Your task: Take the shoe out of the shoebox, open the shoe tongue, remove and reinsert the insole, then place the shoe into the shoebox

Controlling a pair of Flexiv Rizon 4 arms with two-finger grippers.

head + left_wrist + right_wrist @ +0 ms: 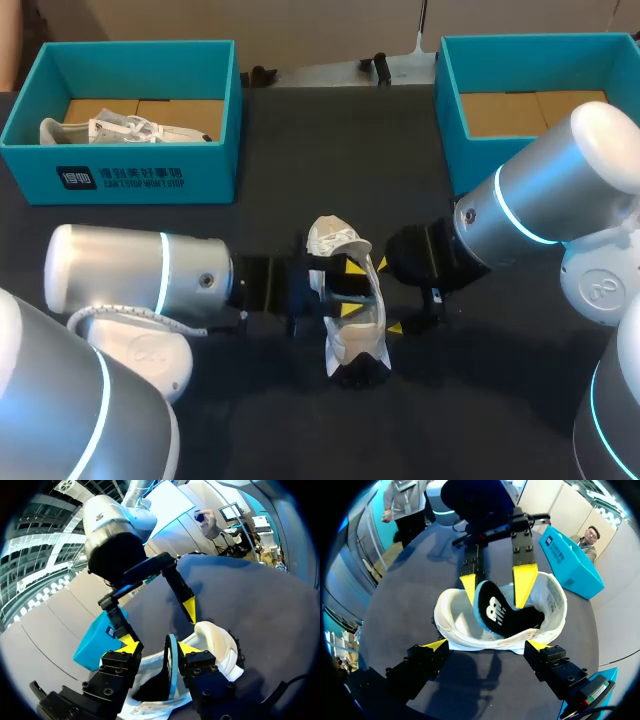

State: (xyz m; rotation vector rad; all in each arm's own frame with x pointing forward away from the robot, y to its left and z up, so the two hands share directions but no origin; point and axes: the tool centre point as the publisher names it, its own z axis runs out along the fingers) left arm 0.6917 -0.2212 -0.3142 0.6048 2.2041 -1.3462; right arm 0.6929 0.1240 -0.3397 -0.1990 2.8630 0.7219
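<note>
The left shoebox (212,172), an open teal cardboard box with a brown floor, stands at ten o'clock on the dark matte table (285,150). Its front wall carries dark print (120,180): a logo block with two short lines beside it. Inside lies a second white shoe (125,128), a laced sneaker.

The left arm comes in from eight o'clock. The left gripper (159,647) sits in the mouth of the white shoe (345,300), a white fabric sneaker. The shoe lies on the table just toward six o'clock from the centre, well apart from both boxes. The jaws are partly open inside the shoe. The insole (492,611), a black foam insert with a light-blue edge, stands on edge between the fingers. It rests against one of them with a gap to the other, so nothing is clamped. A white logo (494,612) marks the insole's black face. A printed patch (552,597) on the shoe's pale inner lining is too small to read.

The right arm comes in from three o'clock. The right gripper (487,646) is spread wide and holds nothing. Its two yellow tips are just beside the shoe's near rim, one toward each end.

The right shoebox (468,160), a matching open teal cardboard box with a brown floor, stands at two o'clock.
</note>
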